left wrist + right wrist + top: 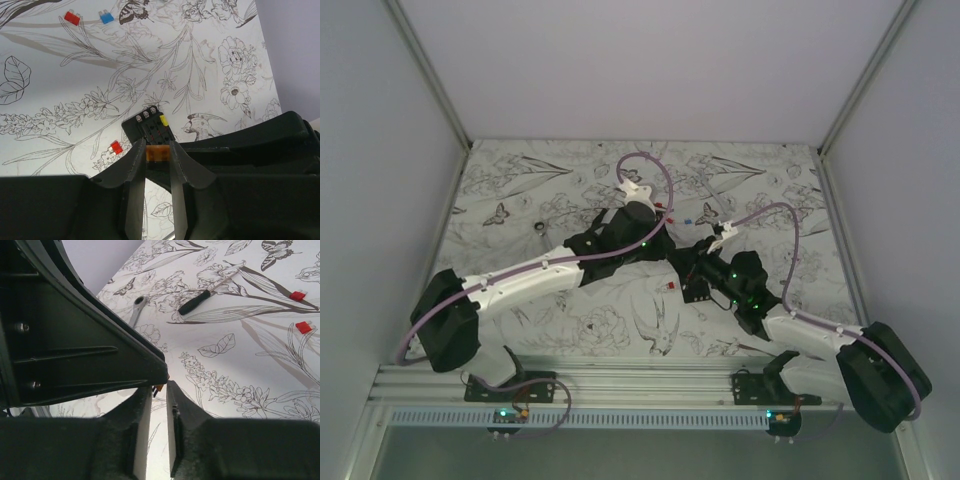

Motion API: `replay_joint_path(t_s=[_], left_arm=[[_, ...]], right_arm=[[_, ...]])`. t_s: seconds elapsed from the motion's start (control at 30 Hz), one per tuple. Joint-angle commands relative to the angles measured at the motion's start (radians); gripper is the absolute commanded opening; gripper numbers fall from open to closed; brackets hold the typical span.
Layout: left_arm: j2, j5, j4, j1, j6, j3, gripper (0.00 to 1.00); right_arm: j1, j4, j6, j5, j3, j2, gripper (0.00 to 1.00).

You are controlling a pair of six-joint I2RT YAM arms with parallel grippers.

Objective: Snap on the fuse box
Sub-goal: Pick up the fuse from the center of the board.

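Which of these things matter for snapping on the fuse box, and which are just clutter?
Job: fuse box; orange fuse in the left gripper.
Lying about: near red fuse beside the box, far red fuse, blue fuse, wrench, black-handled tool.

Left arm [520, 280] and right arm [800, 325] meeting mid-table, fuse box [698, 291] beside them, floral table [520, 190]

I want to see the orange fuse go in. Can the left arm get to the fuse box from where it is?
Not directly. The left gripper pinches the orange fuse, and the fuse box sits just past its fingertips with the right gripper's fingers between. The right arm crowds one side.
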Motion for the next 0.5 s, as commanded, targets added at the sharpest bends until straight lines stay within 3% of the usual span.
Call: replay_joint_path(t_s=[0.0, 0.13, 0.37, 0.47], left_arm=[[-0.035, -0.011, 0.031, -0.007, -0.012, -0.024, 0.18], [-0.050, -0.012, 0.032, -0.007, -0.005, -0.037, 0.22], [-0.121, 0.014, 0.047, -0.002, 0.083, -0.080, 0.40], [-0.163, 0.082, 0.057, 0.010, 0.177, -0.107, 0.44]], right_arm=[[0.011, 0.048, -0.013, 0.008, 0.022, 0.009, 0.15], [0.011, 0.035, -0.028, 0.006, 0.018, -0.001, 0.00], [0.009, 0.010, -0.073, -0.015, 0.012, -0.027, 0.00], [-0.002, -0.025, -0.113, -0.094, 0.030, -0.040, 0.00]])
